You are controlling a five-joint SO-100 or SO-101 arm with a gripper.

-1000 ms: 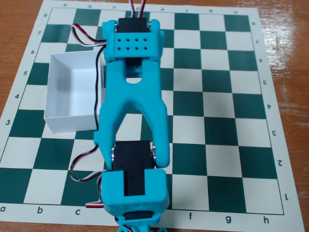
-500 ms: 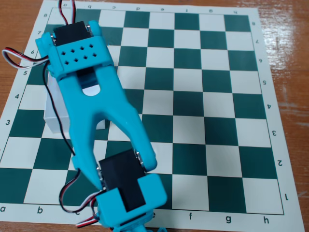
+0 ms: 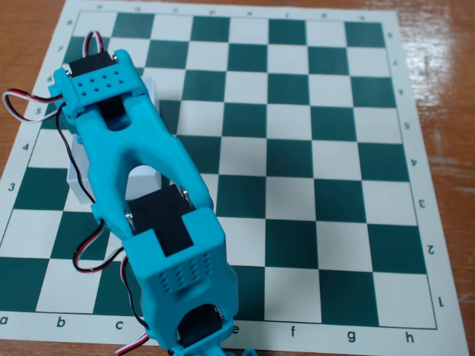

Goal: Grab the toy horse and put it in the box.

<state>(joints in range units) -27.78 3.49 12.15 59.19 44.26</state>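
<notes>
Teal arm (image 3: 141, 170) stretches from the near table edge over the box (image 3: 74, 178), which sits by the left edge of the chessboard (image 3: 312, 148). Arm covers most of it. Fingers hidden, can't tell grip. Horse not visible.

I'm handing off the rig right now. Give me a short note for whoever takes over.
Tool: hidden under the turquoise arm, which reaches over the white box; open or shut cannot be told.
Box: on the left side of the chessboard, mostly covered by the arm.
Toy horse: not visible anywhere on the board.
Done: unclear. Left: confirm whether the horse is in the box or in the tool.
</notes>
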